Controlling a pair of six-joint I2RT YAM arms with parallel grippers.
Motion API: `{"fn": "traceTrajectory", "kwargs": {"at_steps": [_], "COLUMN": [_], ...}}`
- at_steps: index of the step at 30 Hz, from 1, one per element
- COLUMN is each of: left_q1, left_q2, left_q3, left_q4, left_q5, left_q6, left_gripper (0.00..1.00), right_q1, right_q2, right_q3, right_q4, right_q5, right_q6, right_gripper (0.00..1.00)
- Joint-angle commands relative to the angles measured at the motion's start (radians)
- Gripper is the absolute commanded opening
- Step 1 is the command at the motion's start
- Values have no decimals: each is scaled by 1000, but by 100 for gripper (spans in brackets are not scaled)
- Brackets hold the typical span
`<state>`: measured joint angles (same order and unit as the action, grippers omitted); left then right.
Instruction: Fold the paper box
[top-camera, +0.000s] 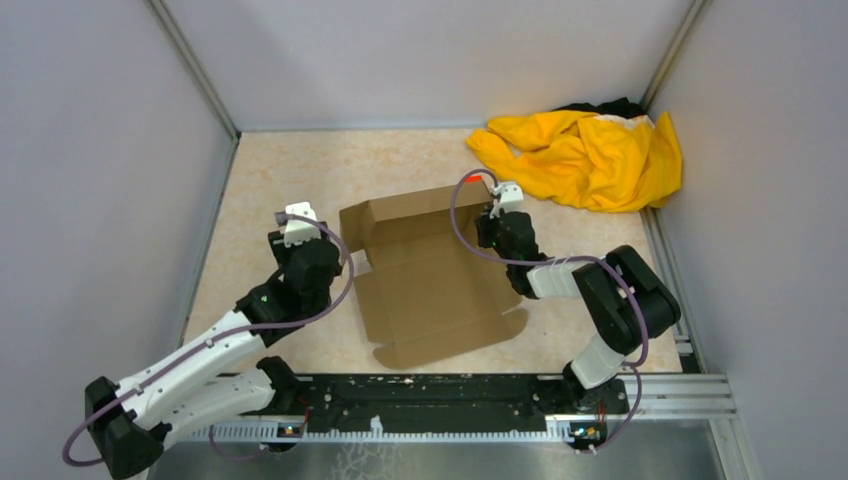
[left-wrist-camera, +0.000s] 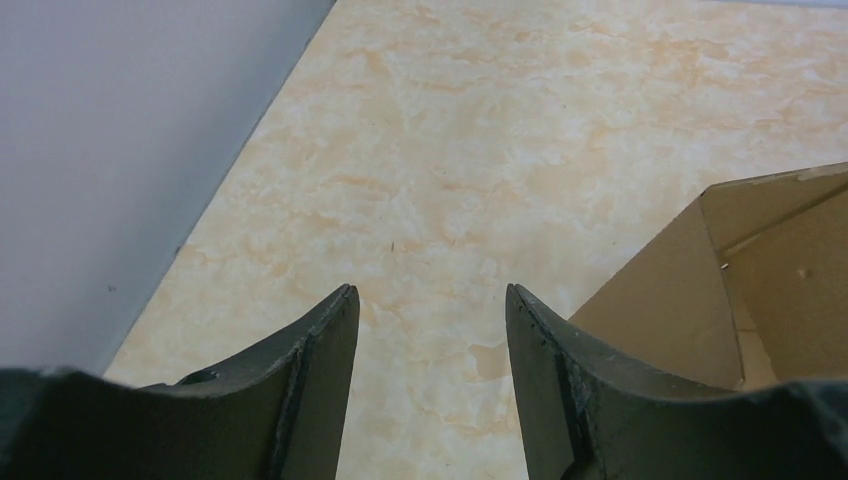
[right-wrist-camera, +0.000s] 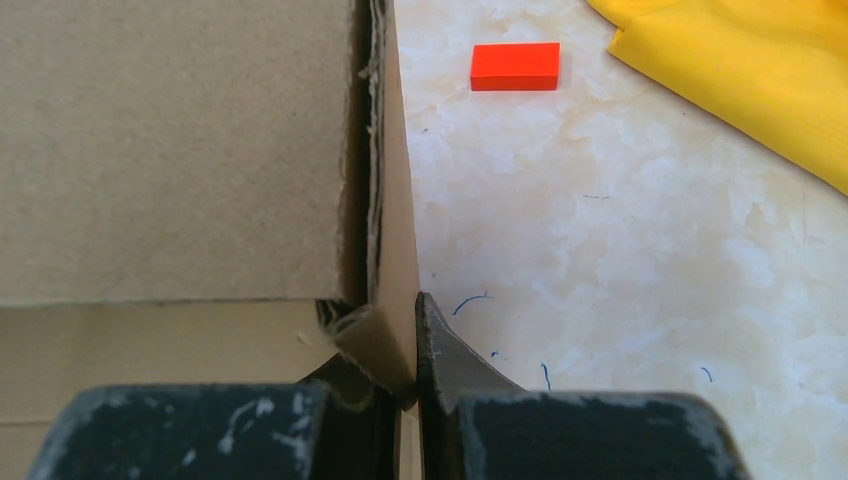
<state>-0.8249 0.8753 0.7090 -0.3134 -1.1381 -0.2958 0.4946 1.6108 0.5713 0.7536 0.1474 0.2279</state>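
The paper box (top-camera: 430, 280) is a brown cardboard sheet lying mid-table, its far flaps and side walls partly raised. My right gripper (top-camera: 495, 212) is at the box's far right corner. In the right wrist view that gripper (right-wrist-camera: 402, 325) is shut on the upright right side wall (right-wrist-camera: 392, 200), with the cardboard pinched between the fingers. My left gripper (top-camera: 300, 228) hovers just off the box's left edge. It is open (left-wrist-camera: 430, 300) with only bare tabletop between the fingers, and a raised flap of the box (left-wrist-camera: 740, 290) stands to its right.
A yellow cloth (top-camera: 590, 155) is heaped in the far right corner, also showing in the right wrist view (right-wrist-camera: 740, 70). A small red block (right-wrist-camera: 515, 66) lies on the table just beyond the box's far wall, near its right end. Grey walls (left-wrist-camera: 120, 150) enclose the table.
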Motion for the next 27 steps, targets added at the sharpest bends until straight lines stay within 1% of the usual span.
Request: {"fn": "traceTrajectory", "kwargs": {"at_steps": [1,5,7,10,13,18,22,27], "left_q1": [28,88,123,170,193,204,212,217], "left_q2": [-102,-139,-102,-10,36,46,50,102], "left_q3": [-73,-143,-148,-132,-128,-131,-147,-137], "left_q4": [165,297,341,358,375,379,409,426], "left_q5": [-3,102,169,266,346,414,463,515], "left_q6": [1,51,68,69,72,87,108,106], "left_gripper": [62,63,64,64,63,62,61,60], "right_q1": [-8,-15,-20,-33,-49,-72,-75,-84], "right_q2": [27,44,51,60,76,110,134,155], "right_q3": [-2,-1,3,5,13,39,58,70], "right_q4": [-77,-62,-63,-54,-49,-52,-53,-51], "right_q5": [-22,-50,-68,-96,-139,-221,-244,-271], "right_q6": [-12,-6,-6,1,11,21,30,41], "right_gripper": [0,0,0,0,0,0,0,0]}}
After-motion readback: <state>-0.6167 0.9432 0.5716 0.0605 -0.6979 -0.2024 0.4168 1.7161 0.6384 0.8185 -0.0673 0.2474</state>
